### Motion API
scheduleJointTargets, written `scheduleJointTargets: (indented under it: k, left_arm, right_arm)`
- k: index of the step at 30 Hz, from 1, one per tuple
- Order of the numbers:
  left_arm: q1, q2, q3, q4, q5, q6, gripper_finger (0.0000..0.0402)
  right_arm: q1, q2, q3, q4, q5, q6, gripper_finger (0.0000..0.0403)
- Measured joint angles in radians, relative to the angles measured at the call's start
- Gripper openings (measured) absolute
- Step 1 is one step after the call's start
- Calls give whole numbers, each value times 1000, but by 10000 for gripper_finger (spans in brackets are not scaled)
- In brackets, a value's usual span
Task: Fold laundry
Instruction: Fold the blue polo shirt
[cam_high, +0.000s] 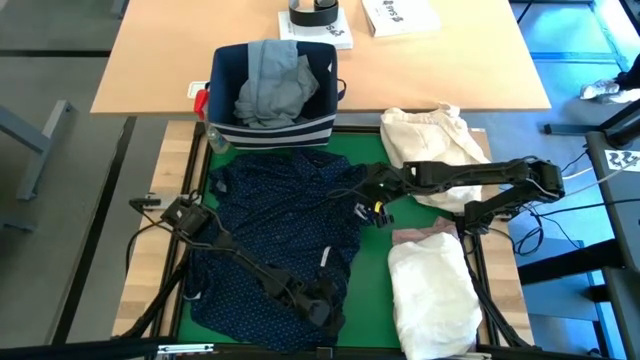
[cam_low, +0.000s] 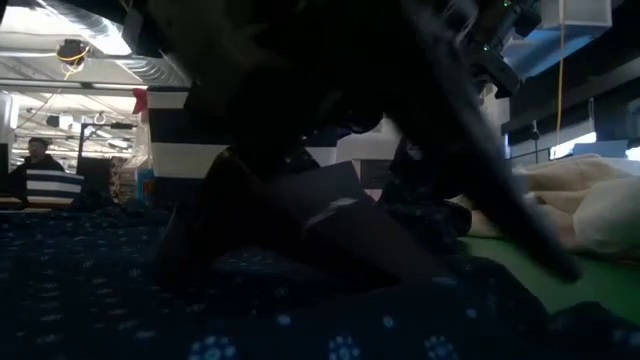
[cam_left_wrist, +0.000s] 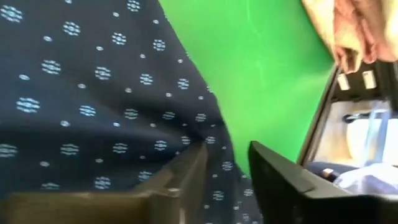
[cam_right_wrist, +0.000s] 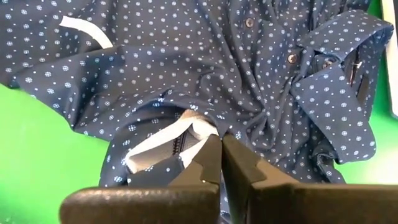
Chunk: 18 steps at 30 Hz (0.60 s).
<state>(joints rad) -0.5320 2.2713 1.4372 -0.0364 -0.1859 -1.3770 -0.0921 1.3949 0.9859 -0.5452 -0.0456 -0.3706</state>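
The navy white-dotted shirt (cam_high: 275, 230) lies spread and rumpled on the green mat (cam_high: 375, 290). My right gripper (cam_right_wrist: 221, 149) reaches in from the table's right and is shut on the shirt's right side, near the button placket (cam_right_wrist: 267, 43). My left gripper (cam_left_wrist: 227, 165) is low over the shirt's near right edge (cam_high: 322, 310). It is open, with one finger (cam_left_wrist: 186, 171) over the cloth, the other (cam_left_wrist: 280, 171) over the mat, and the shirt's edge between them. A white shirt (cam_high: 430, 295) and a pale pink top (cam_high: 425, 238) lie at the near right. My right gripper pinches a bunched fold of the navy shirt (cam_right_wrist: 205, 124) between its two fingertips, beside a white inner tape (cam_right_wrist: 158, 142). The fingers slant down from the table's right. Wrinkles run toward the pinch, and the rest of the shirt lies on the mat. My left gripper straddles the shirt's edge (cam_left_wrist: 217, 149); whether its fingers touch the cloth I cannot tell.
A navy white-striped bin (cam_high: 272, 125) holding light grey jeans (cam_high: 272, 85) stands at the mat's far edge. A cream-beige bundle (cam_high: 435, 140) lies at the far right. Behind is a wooden table (cam_high: 150, 60) with papers. In the low view an arm blocks most of the scene.
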Motion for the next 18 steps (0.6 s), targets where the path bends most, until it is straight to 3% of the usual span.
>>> scheduleJointTargets:
  k: [6,11,18]
  left_arm:
    - [2,-4,-1,-46,45,81,11]
    - [1,-21,68,-145,119,126,3]
    - [-25,-104,241,-551,140,177,1]
  right_arm:
    - [0,0,0,-7,0,0,5]
    - [0,0,0,-14,0,-22,5]
    - [0,-28,0,-35,19,-65,5]
